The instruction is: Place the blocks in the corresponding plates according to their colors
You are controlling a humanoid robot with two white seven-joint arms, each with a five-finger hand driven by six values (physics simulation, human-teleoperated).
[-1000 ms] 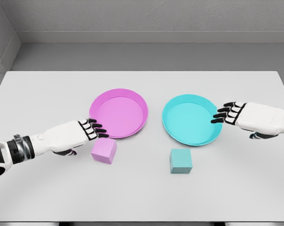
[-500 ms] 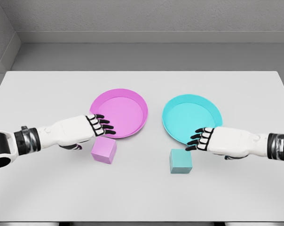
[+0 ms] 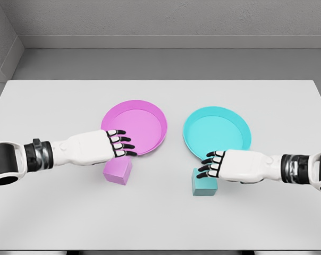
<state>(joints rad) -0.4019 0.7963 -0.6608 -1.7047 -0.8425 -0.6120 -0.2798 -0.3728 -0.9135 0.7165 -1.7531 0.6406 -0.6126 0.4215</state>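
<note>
Hands poised over both blocks

Blocks sit unmoved on the white tabletop (image 3: 54,101), each just in front of its matching plate. The pink block (image 3: 117,172) lies near the front rim of the pink plate (image 3: 142,117); the teal block (image 3: 204,184) lies near the front rim of the teal plate (image 3: 224,125). Both plates hold nothing.

The left hand (image 3: 113,144) hovers over the pink block's back edge, its fingers (image 3: 123,145) extended and loosely spread over the plate's rim, holding nothing. The right hand (image 3: 216,164) hangs above the teal block's top, fingers likewise extended, gripping nothing; whether either hand touches its block cannot be told.

Both blocks look like small rigid cubes with flat, smooth faces, probably light. A pinch across two opposite side faces, thumb against fingers, should hold best. Smooth sides could slip under a shallow grip, so the fingers need to reach well down the faces before lifting.
</note>
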